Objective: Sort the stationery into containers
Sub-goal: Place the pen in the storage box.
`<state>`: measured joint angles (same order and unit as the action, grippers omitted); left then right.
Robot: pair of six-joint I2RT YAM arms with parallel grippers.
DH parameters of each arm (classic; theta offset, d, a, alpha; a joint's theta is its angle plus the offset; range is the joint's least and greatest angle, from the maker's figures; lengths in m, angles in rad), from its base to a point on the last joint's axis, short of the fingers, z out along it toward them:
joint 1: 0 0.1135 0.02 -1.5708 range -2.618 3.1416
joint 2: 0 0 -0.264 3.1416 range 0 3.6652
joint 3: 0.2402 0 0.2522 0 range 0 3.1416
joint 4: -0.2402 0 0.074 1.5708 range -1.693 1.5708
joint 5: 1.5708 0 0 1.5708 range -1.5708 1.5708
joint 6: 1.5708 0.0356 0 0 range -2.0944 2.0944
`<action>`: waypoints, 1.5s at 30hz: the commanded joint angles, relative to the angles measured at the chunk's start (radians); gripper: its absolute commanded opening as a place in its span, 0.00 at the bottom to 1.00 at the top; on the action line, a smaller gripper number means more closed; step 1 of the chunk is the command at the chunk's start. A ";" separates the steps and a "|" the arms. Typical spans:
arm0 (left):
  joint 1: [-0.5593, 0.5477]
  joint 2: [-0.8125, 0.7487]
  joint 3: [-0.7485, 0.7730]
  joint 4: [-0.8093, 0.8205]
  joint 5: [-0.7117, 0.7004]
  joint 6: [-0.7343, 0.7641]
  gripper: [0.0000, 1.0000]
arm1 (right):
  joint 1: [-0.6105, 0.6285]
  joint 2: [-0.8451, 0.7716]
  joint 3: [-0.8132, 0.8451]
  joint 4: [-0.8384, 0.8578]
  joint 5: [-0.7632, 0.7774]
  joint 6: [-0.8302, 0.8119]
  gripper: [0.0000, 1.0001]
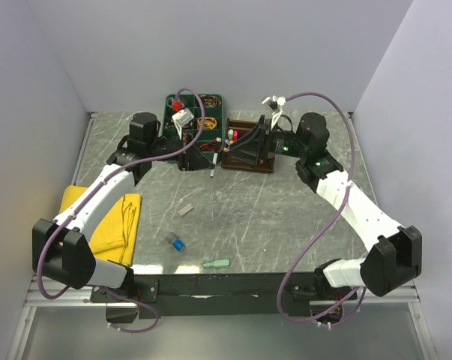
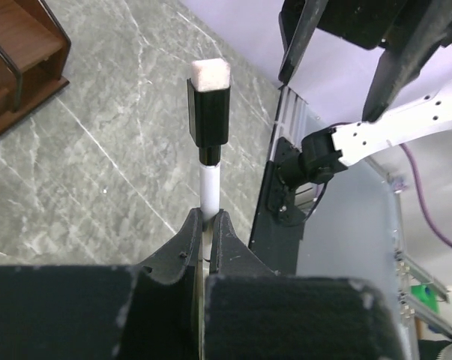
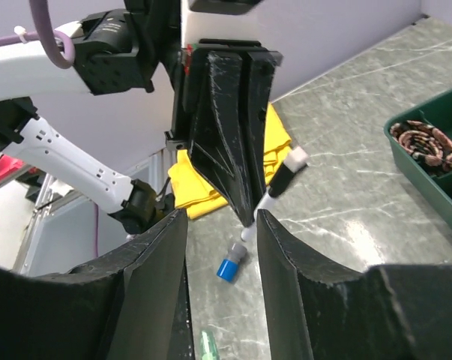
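My left gripper (image 2: 207, 214) is shut on a white marker with a black cap (image 2: 209, 112), which sticks out past its fingertips. In the top view this gripper (image 1: 199, 155) holds the marker (image 1: 212, 166) just left of the dark brown organiser (image 1: 257, 166). My right gripper (image 3: 222, 216) is open. The left gripper's fingers (image 3: 233, 127) and the marker (image 3: 276, 184) hang in front of its gap, untouched. On the table lie a blue cap (image 3: 231, 264), also visible from above (image 1: 175, 241), a mint piece (image 1: 217, 263) and a small grey bit (image 1: 184, 211). A few pens (image 1: 231, 135) stand in the organiser.
A green divided tray (image 1: 194, 112) with small items stands behind the left gripper; its corner shows in the right wrist view (image 3: 435, 150). A yellow cloth (image 1: 106, 221) lies at the left edge under the left arm. Walls close the table on three sides.
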<state>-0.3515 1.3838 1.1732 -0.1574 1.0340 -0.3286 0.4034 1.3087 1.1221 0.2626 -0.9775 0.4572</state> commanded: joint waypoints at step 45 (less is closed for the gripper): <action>0.003 -0.043 0.005 0.276 0.054 -0.270 0.17 | 0.117 0.121 0.122 0.053 0.128 0.014 0.00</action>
<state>-0.3470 1.3766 1.1671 0.0834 1.0866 -0.5697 0.5087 1.4284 1.1969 0.2588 -0.8558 0.4793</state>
